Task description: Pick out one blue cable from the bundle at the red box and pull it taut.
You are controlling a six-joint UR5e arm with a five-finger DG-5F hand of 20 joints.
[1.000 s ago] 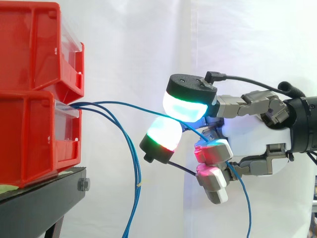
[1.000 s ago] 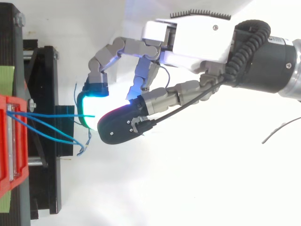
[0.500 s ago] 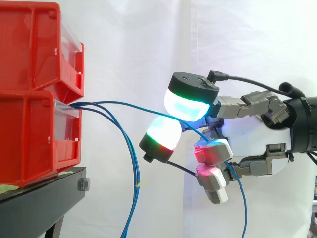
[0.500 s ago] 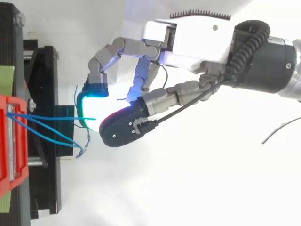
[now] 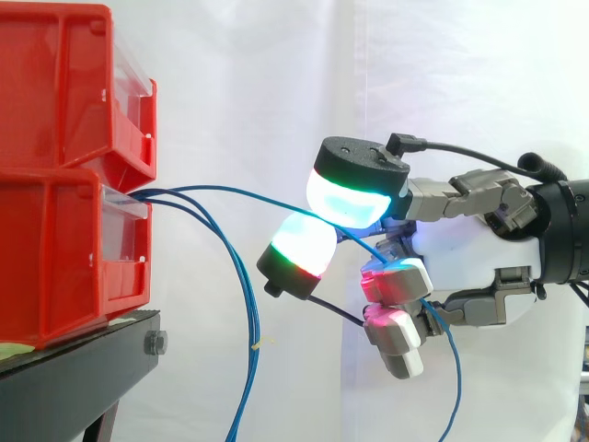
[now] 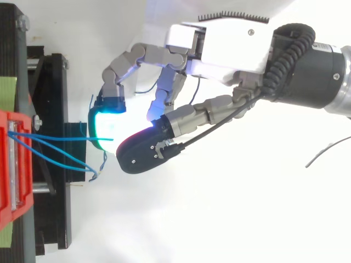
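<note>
At the right of the side view, my robot hand reaches in level towards the left, its fingers curled and clamped on one blue cable. Two glowing pads meet over the strand near the middle of the frame: the upper one shines cyan with a green rim, the lower one white with a red rim. Below and right of them, two more fingertips glow magenta, and the free end of the cable drops past them to the bottom edge

From the pinch the blue cable rises in a shallow arc up and left to the front of the lower red bin, where it goes in over the clear lip. It is not quite straight. The other blue cables leave the same opening, bend over and hang down to the bottom of the frame, apart from my fingers

At the left edge the upper red bin sits stacked on the lower one, both on the black stand, with the white curtain behind

Seen from above, my robot hand comes from the upper right, and the held strand runs level from the bin to the cyan pad
</note>
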